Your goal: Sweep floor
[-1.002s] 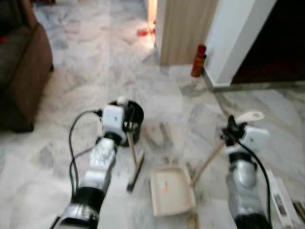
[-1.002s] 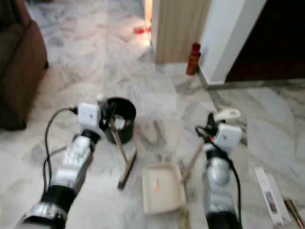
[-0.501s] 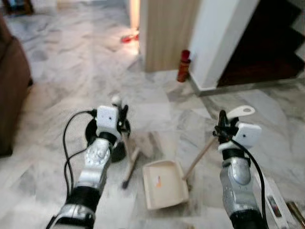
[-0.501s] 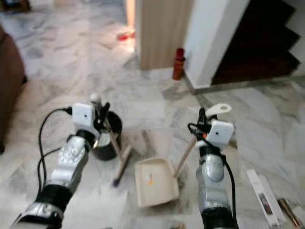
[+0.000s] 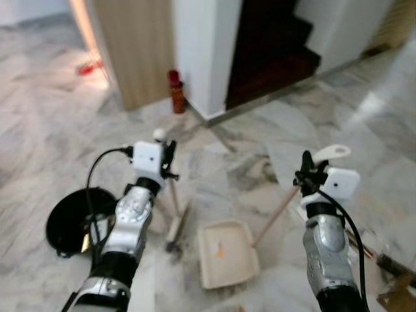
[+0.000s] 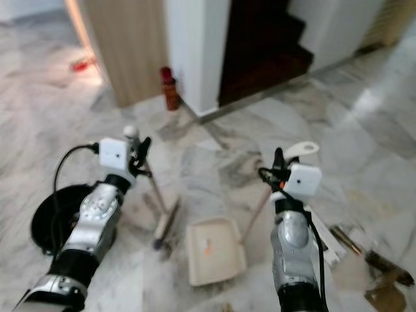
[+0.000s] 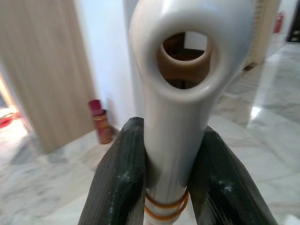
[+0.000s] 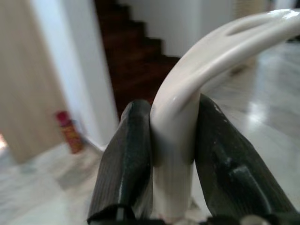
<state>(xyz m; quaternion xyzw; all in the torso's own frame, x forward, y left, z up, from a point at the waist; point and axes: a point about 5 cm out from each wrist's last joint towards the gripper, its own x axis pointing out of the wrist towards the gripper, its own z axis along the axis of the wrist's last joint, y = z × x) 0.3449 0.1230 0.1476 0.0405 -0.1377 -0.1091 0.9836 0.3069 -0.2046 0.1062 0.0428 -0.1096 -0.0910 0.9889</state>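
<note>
Broom [image 5: 173,207]: cream handle tilted, head on marble floor.
Dustpan [image 5: 225,253]: cream tray flat beside it, handle slanted upward.

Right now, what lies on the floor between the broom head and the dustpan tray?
In the left eye view, only bare marble floor separates the broom head from the dustpan tray; no debris can be made out there.

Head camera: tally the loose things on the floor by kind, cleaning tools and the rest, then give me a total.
Brooms: 1, broom, handle in the left pincer
Dustpans: 1, cream dustpan, handle in the right pincer
Black buckets: 1, bucket
Red bottles: 1, bottle by the wall corner
Total: more than 4, counting the loose items at the lower right and the red one by the doorway
</note>
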